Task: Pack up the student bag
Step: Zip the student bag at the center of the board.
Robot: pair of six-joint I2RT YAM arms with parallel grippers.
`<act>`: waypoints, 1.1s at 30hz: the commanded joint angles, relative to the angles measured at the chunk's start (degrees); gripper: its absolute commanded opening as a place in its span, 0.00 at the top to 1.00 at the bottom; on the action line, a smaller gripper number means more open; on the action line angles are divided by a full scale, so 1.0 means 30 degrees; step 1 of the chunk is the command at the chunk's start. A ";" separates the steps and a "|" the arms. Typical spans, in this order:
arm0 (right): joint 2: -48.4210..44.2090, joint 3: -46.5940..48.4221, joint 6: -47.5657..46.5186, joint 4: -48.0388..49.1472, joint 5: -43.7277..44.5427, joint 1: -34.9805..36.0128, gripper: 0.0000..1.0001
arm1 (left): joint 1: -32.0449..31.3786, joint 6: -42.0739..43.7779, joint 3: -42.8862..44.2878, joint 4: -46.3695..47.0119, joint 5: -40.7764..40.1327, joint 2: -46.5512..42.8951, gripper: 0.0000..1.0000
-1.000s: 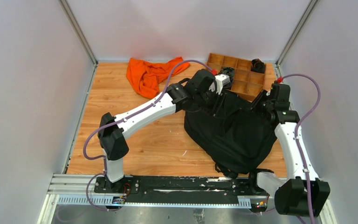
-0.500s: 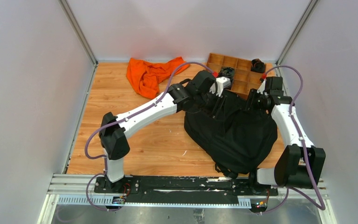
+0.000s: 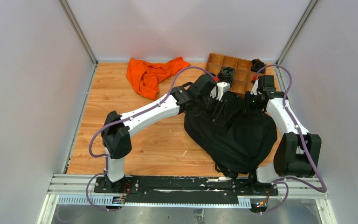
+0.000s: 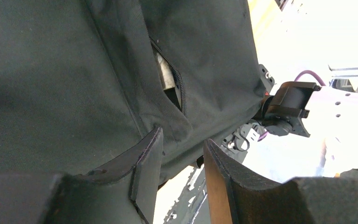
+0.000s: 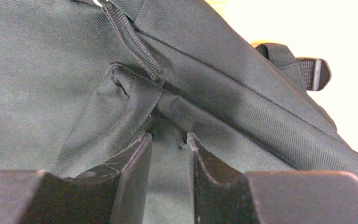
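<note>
The student bag (image 3: pixel 235 133), a big black backpack, lies at the right of the wooden floor. My left gripper (image 3: pixel 217 108) is at its upper left part. In the left wrist view its jaws (image 4: pixel 182 136) stand narrowly apart, with the bag (image 4: pixel 65 70) beyond them. Just above them a zipper slit (image 4: pixel 170 81) gapes, and something pale shows inside. My right gripper (image 3: pixel 250 100) is at the bag's upper right. In the right wrist view it (image 5: pixel 168 136) is closing over a puckered fold of the bag (image 5: pixel 51 93) beside a webbing strap (image 5: pixel 133 39).
An orange cloth (image 3: pixel 150 74) lies crumpled at the back, left of centre. A wooden compartment tray (image 3: pixel 214 58) stands at the back right with a black object (image 3: pixel 226 72) in it and another (image 3: pixel 258 64) at its far corner. Grey walls enclose the floor.
My right arm has turned its gripper and lowered it over the bag's upper right. The left arm has barely shifted.
</note>
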 commanded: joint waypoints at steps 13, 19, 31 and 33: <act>-0.2830 -0.1689 0.1309 -0.0783 -0.1461 0.1614 1.00 | 0.0238 -0.0926 -0.0720 0.1081 -0.0076 -0.0609 0.56; -0.3832 -0.2107 0.2633 -0.0361 0.2666 0.1894 0.77 | 0.0238 -0.1217 -0.1110 0.1399 -0.0178 -0.0929 0.56; -0.4298 -0.4765 1.0204 0.4016 -0.4636 -0.4582 0.59 | 0.0238 -0.1345 -0.2919 0.2074 -0.0258 -0.2557 0.54; -0.4010 -0.5100 1.0751 0.4819 -0.5342 -0.4952 0.58 | 0.0238 -0.1315 -0.3051 0.2117 -0.0256 -0.2698 0.54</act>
